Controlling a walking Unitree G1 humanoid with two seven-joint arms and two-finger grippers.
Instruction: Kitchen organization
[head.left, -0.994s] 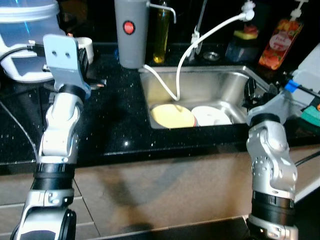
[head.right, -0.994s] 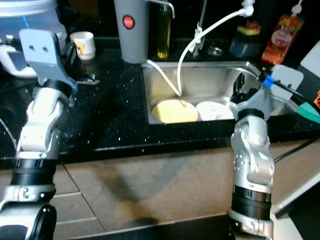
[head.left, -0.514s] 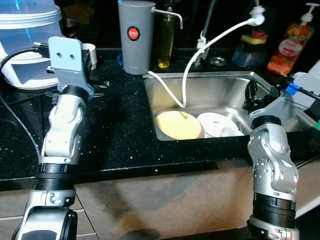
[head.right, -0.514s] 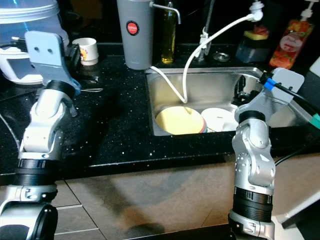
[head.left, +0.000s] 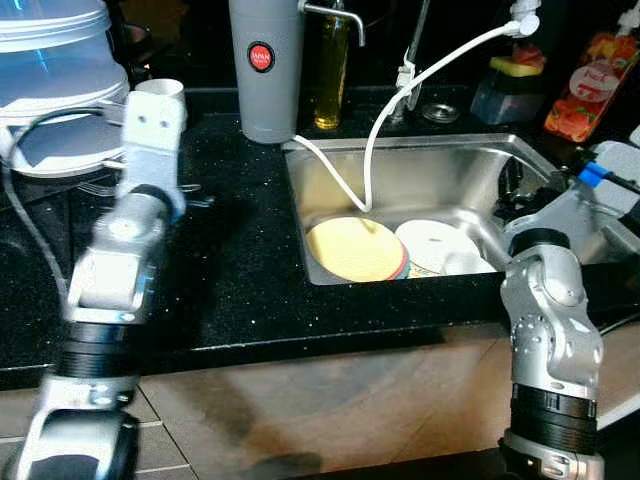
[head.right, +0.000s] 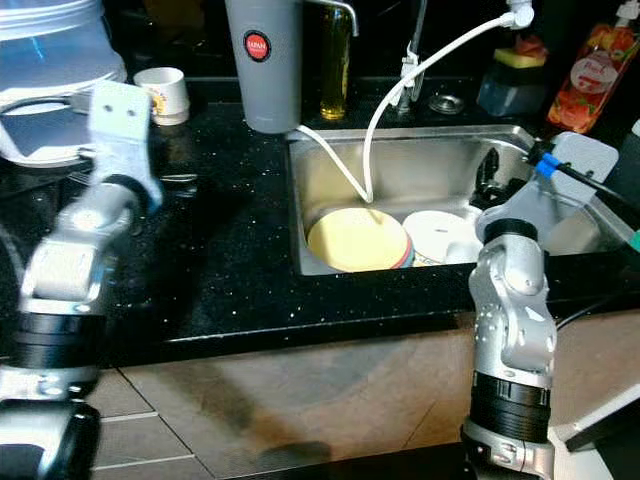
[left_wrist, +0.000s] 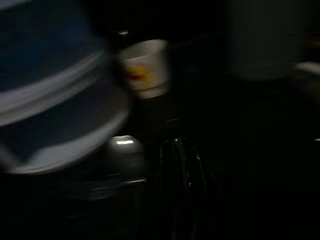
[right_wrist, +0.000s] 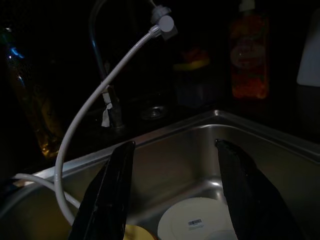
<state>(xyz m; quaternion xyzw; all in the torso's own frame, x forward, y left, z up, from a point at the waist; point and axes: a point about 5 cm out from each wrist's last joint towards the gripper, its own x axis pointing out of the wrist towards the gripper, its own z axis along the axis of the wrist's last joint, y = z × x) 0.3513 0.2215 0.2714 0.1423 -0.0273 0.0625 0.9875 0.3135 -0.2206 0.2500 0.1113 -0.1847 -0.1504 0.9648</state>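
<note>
Left hand (left_wrist: 175, 165), state unclear, has swung blurred; right hand (right_wrist: 172, 200) stays spread over sink (head.left: 450, 165).

You see dark, blurred frame. Small white cup (left_wrist: 145, 67) with red-yellow print, upper centre. Big pale-rimmed bluish container (left_wrist: 55, 100) across left half. Small bright glint low centre-left. Left gripper (left_wrist: 181, 165) fingers dark at lower centre, close together; gap not readable.
</note>
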